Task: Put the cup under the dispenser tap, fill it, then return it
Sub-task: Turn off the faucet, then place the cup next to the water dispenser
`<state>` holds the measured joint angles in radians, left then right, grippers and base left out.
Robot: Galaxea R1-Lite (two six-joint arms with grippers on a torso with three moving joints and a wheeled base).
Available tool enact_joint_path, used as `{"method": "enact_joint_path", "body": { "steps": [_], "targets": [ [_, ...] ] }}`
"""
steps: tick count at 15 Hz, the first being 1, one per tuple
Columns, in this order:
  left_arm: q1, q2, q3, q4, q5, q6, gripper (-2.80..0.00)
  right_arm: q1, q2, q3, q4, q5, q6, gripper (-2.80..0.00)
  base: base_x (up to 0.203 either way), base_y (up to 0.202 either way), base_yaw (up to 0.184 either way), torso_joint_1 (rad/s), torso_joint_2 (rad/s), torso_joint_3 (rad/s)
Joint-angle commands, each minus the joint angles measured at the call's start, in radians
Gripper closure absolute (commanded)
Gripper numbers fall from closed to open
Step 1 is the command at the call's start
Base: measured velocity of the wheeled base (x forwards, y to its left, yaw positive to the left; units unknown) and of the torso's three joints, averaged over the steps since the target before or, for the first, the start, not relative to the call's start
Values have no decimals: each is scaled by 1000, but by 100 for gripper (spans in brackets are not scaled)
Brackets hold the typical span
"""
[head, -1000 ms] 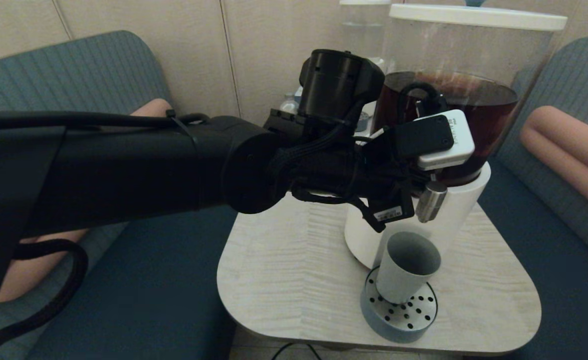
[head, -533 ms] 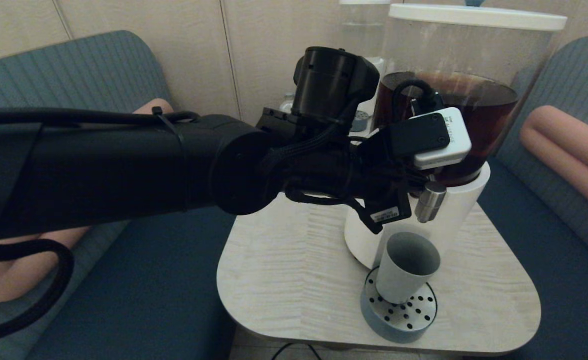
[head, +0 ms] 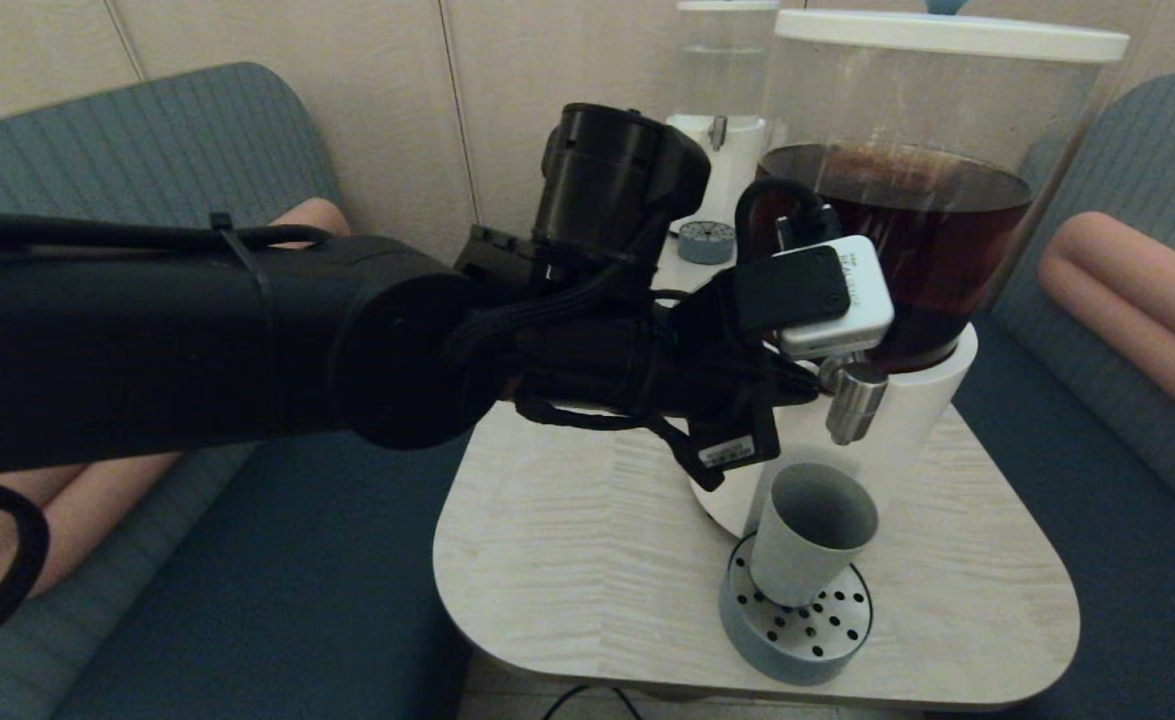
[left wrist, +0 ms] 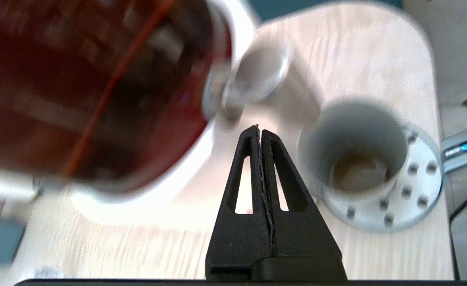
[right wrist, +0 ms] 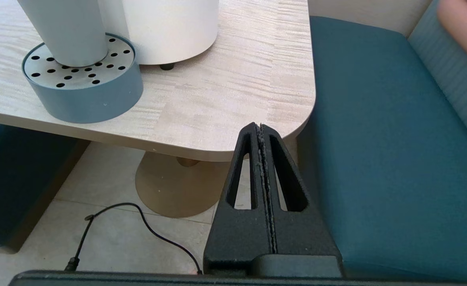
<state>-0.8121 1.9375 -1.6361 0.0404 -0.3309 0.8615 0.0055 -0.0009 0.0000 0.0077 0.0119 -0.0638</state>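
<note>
The grey-blue cup [head: 812, 535] stands upright on the perforated drip tray [head: 827, 640], right under the brushed-steel dispenser tap [head: 855, 400] of the big dispenser with dark brown liquid [head: 907, 220]. In the left wrist view the cup [left wrist: 356, 123] holds a little brown liquid at its bottom. My left gripper [left wrist: 260, 130] is shut and empty, hovering just short of the tap [left wrist: 257, 75] and beside the cup. My right gripper [right wrist: 261, 128] is shut and empty, parked low off the table's near right corner; the cup [right wrist: 64, 31] is far from it.
A smaller dispenser with clear liquid [head: 722, 90] and its little tray [head: 706, 242] stand behind my left arm [head: 587, 340]. Teal benches [right wrist: 376, 159] flank the small wooden table [head: 567, 560]. A black cable [right wrist: 138, 222] lies on the floor.
My left arm has drawn back to the left, away from the tap, uncovering the smaller dispenser behind it. The cup has stayed on the drip tray.
</note>
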Motion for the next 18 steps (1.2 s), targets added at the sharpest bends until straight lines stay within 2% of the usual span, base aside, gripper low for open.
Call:
{"method": "enact_joint_path", "body": {
  "steps": [1, 5, 6, 7, 8, 12, 13, 14, 15, 16, 18],
  "targets": [
    [21, -44, 38, 1, 3, 5, 0, 1, -1, 2, 0, 0, -1, 0, 0, 0, 0, 0, 0, 0],
    [105, -129, 135, -14, 21, 0, 0, 1, -1, 2, 0, 0, -1, 0, 0, 0, 0, 0, 0, 0],
    [124, -160, 154, -15, 35, -19, 0, 1, -1, 2, 0, 0, -1, 0, 0, 0, 0, 0, 0, 0],
    [141, -193, 170, -15, 50, -81, 0, 1, -1, 2, 0, 0, -1, 0, 0, 0, 0, 0, 0, 0],
    [159, -228, 178, -15, 69, -189, 0, 1, -1, 2, 0, 0, -1, 0, 0, 0, 0, 0, 0, 0],
    [206, -385, 155, -36, 173, -751, 0, 1, -1, 2, 0, 0, -1, 0, 0, 0, 0, 0, 0, 0],
    [210, -436, 152, -65, 176, -849, 0, 1, -1, 1, 0, 0, -1, 0, 0, 0, 0, 0, 0, 0],
    [212, -479, 157, -124, 167, -926, 0, 1, -1, 2, 0, 0, -1, 0, 0, 0, 0, 0, 0, 0],
    [213, -519, 181, -198, 157, -977, 0, 1, -1, 0, 0, 0, -1, 0, 0, 0, 0, 0, 0, 0],
    [213, -553, 239, -261, 150, -999, 0, 1, -1, 0, 0, 0, -1, 0, 0, 0, 0, 0, 0, 0],
    [217, -615, 399, -373, 120, -1006, 0, 1, -1, 0, 0, 0, -1, 0, 0, 0, 0, 0, 0, 0]
  ]
}}
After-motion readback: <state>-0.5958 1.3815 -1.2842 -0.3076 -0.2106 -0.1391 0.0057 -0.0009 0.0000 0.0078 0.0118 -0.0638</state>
